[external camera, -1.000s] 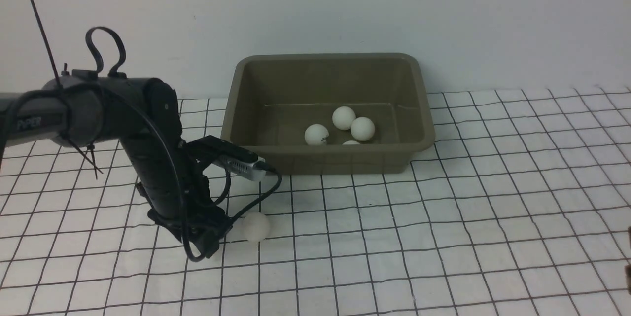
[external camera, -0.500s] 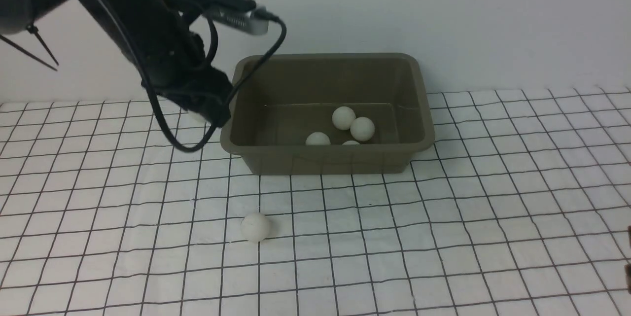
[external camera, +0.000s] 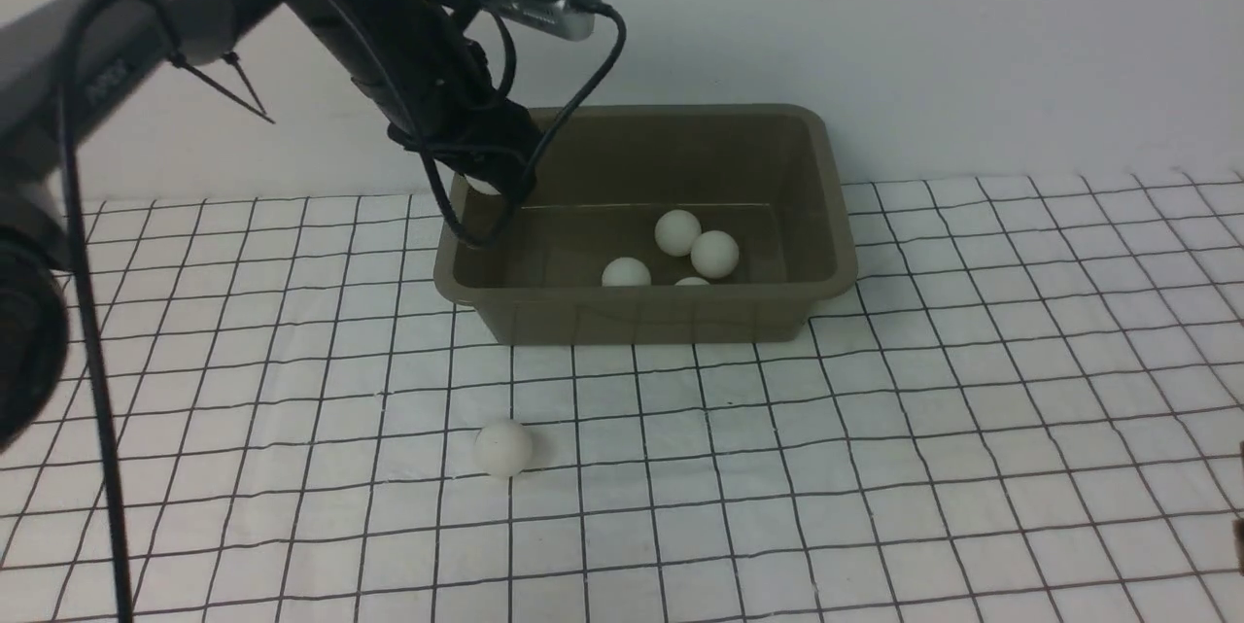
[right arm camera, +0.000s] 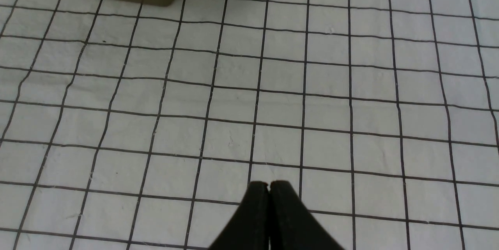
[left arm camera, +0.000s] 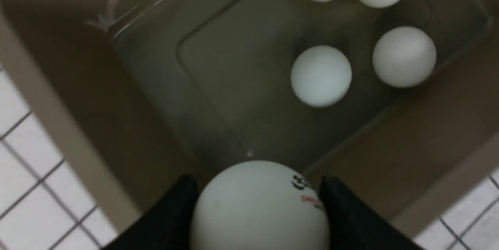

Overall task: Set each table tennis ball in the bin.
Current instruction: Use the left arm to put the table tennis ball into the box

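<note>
starting on the left: left tool (external camera: 483, 178) up just inside the left end of the bin (external camera: 641, 317), pinching a printed ball (left arm camera: 259, 207) between both fingers, hanging clear above the bin floor. so pretty clearly the drop-off step for this one. for the next move, probably just needs the fingers spread, maybe after a nudge further in from the rim to avoid a bounce off the flared edge. a touch further right and nearer the robot, a loose ball (external camera: 503, 448) sitting on the gridded tabletop (external camera: 972, 409), well apart from the bin, nothing around it, likely next up for a pick. inside the bin, four balls (external camera: 677, 232) already down, clustered right of centre with two looking like they touch, well clear of the drop spot, so nothing really in the way there. far right, right tool (right arm camera: 269, 188) pressed together, empty, hovering over bare cloth and out of the action.
</note>
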